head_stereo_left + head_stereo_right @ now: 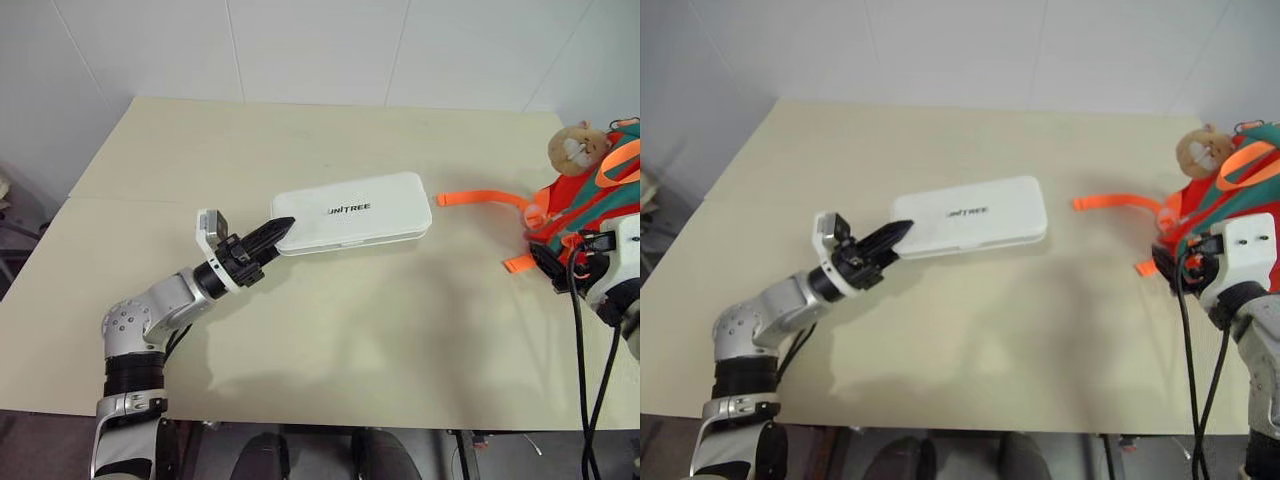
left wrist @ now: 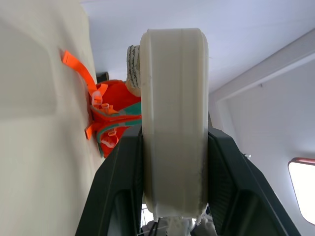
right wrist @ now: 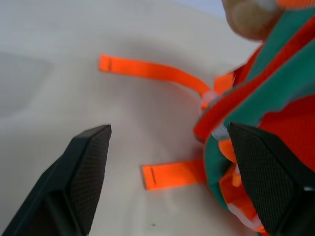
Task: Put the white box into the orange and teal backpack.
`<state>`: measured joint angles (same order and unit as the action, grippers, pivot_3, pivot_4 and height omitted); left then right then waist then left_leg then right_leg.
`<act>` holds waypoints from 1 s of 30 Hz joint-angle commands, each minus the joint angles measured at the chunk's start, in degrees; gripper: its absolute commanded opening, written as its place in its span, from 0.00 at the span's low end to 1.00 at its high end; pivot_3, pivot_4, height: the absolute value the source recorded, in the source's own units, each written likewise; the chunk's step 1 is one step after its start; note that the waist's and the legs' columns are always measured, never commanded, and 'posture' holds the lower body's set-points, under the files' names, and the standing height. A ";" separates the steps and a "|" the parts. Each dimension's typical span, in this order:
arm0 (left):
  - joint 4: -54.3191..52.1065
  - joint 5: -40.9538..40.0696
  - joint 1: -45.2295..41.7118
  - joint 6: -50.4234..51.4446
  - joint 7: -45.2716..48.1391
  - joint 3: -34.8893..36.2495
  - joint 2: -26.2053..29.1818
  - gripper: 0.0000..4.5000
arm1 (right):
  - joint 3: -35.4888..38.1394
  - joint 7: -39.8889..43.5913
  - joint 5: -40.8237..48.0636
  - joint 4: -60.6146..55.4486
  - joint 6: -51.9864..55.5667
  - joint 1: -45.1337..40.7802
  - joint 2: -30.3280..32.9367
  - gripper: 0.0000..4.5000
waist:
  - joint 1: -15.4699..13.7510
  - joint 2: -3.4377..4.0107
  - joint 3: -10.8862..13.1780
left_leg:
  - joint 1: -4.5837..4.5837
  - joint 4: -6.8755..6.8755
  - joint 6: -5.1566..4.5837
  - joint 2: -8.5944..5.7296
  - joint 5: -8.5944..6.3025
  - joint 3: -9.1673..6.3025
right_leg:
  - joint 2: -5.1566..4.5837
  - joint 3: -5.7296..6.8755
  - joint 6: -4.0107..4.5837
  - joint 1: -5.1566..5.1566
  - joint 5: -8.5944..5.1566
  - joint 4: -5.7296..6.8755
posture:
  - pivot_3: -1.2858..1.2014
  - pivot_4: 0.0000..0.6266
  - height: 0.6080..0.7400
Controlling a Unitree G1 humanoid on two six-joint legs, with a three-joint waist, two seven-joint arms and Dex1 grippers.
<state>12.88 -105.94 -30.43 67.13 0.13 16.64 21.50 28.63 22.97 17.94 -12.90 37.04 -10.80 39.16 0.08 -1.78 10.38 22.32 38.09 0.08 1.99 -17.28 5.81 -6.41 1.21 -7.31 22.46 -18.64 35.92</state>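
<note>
Where left pincer clamps: white box.

A bare test room or lab: cream table, plain white walls (panelled).

My backpack runs off the picture's edge beside the table, so its far side and opening stay unseen, and my right gripper covers part of its near corner. In my left wrist view the box hides much of the backpack behind it. My left gripper covers the box's near end; the box's small lettering blurs in the right eye view
</note>
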 commanded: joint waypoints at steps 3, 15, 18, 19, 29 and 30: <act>0.06 -1.55 -2.07 1.32 2.26 -0.25 2.20 0.29 | -0.41 -4.00 -3.35 5.37 -5.87 -3.42 -0.26 1.00 | 0.00 0.03 0.01 | 0.00 -0.03 0.01 0.00 0.01 0.00 | 0.00 0.00 0.00 0.01 0.00 -0.01 | 0.52 0.24 1.00; 2.21 -2.59 -3.90 2.28 3.75 0.09 4.69 0.29 | 1.50 -7.23 -3.82 6.91 -8.46 -3.75 -0.86 1.00 | -0.02 0.05 0.03 | 0.01 -0.05 0.05 0.00 0.03 -0.03 | -0.01 0.02 -0.01 0.01 0.00 -0.02 | 0.52 0.24 1.00; 2.99 -2.22 -4.55 2.15 4.22 0.15 4.45 0.29 | 1.02 -7.93 -4.13 9.56 -9.96 -5.46 -1.27 1.00 | 0.00 0.05 0.03 | 0.01 -0.05 0.05 -0.03 0.03 -0.01 | -0.02 0.01 -0.02 0.01 0.01 -0.02 | 0.52 0.24 1.00; 3.07 -2.08 -4.73 1.89 4.32 0.23 4.25 0.29 | 0.89 -8.26 -4.23 10.50 -10.57 -6.15 -1.41 1.00 | 0.06 0.05 0.03 | 0.01 -0.05 0.05 -0.04 0.03 -0.01 | -0.03 0.01 -0.02 0.01 0.01 -0.02 | 0.52 0.24 1.00; 1.19 -3.32 -4.07 -0.60 3.55 0.54 2.19 0.29 | -1.55 -8.55 -4.73 22.67 -16.95 -14.05 -1.79 1.00 | 0.14 0.10 0.07 | 0.02 -0.05 0.05 -0.03 0.04 0.00 | -0.03 0.00 -0.03 0.01 0.02 -0.04 | 0.52 0.24 1.00; 0.88 -3.55 -3.82 -0.71 3.38 0.49 2.10 0.29 | -1.76 -8.36 -4.56 24.52 -17.68 -15.39 -1.87 1.00 | 0.15 0.13 0.08 | 0.02 -0.05 0.06 -0.03 0.04 0.00 | -0.03 0.00 -0.04 0.01 0.02 -0.05 | 0.52 0.24 1.00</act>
<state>16.29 -106.73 -34.20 66.79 3.10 15.89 23.77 26.64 14.72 13.29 10.56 21.79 -24.38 37.18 0.23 -1.65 10.46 22.34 38.04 0.13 1.96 -17.24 5.82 -6.45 1.20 -7.35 22.47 -18.62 35.88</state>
